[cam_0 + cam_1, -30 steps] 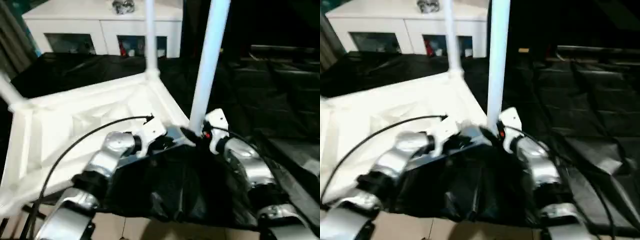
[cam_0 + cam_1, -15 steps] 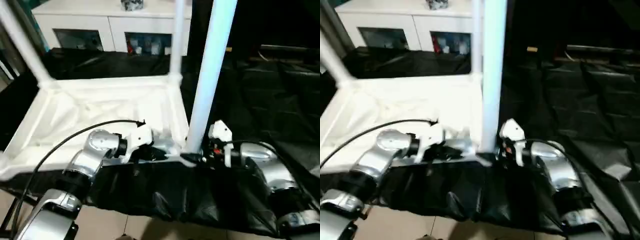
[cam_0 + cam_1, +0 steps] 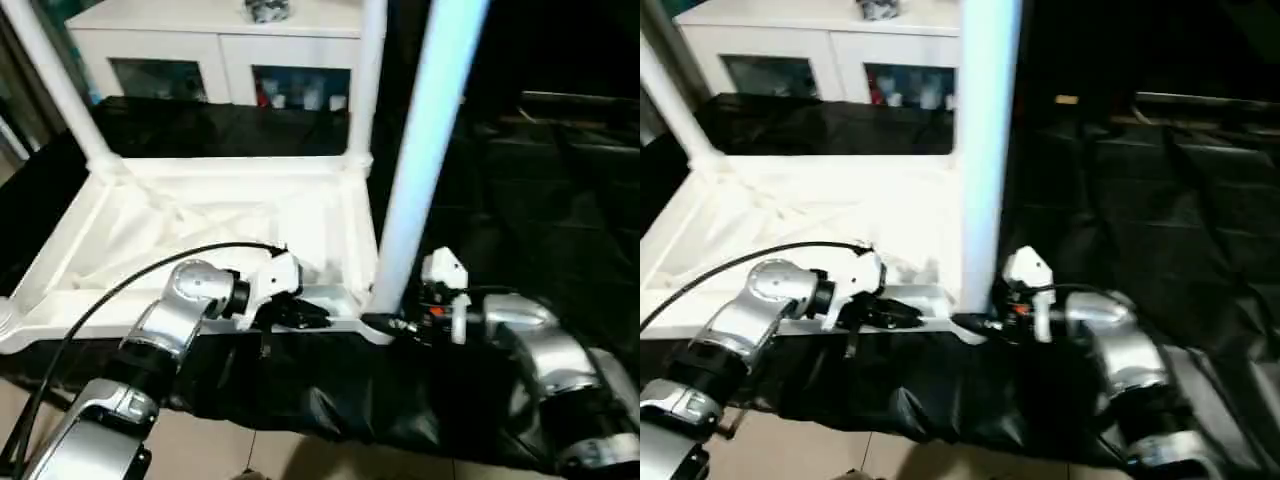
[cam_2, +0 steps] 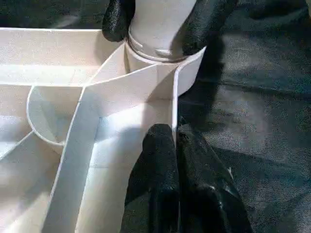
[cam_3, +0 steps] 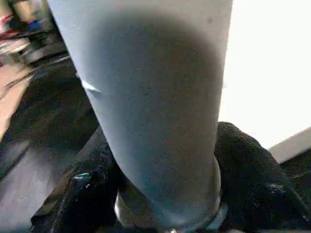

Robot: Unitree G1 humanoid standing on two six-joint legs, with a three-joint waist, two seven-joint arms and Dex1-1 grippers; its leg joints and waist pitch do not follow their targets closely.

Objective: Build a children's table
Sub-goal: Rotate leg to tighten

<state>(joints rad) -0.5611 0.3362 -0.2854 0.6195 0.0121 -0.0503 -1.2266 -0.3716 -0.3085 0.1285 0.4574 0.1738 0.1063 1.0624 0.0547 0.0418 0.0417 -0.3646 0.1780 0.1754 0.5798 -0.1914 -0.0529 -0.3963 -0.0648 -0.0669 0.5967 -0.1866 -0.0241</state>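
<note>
The children's table top [image 3: 200,225] lies upside down on black cloth, ribbed underside up. White legs stand in its far left [image 3: 55,85], far right [image 3: 368,80] and near right [image 3: 425,150] corner sockets. My right gripper [image 3: 388,322] is shut on the near right leg [image 5: 155,97] just above its socket, with one finger [image 5: 252,184] on each side. My left gripper [image 3: 312,316] is shut on the thin near rim wall [image 4: 174,111] beside that corner, fingers [image 4: 158,170] pressed together over it. The left wrist view also shows the right gripper's fingers [image 4: 206,19] round the leg base [image 4: 158,29].
A white cabinet with glass doors [image 3: 220,60] stands at the back. The large black-draped table [image 3: 560,200] stretches away to the right. Its cloth hangs over the front edge [image 3: 330,400], with tan floor [image 3: 250,450] below. A black cable [image 3: 120,290] arcs over my left forearm.
The table top has swung round, so its near edge now lies square across in front of me. Both grippers moved with it and kept their holds. The camera has shifted too.
</note>
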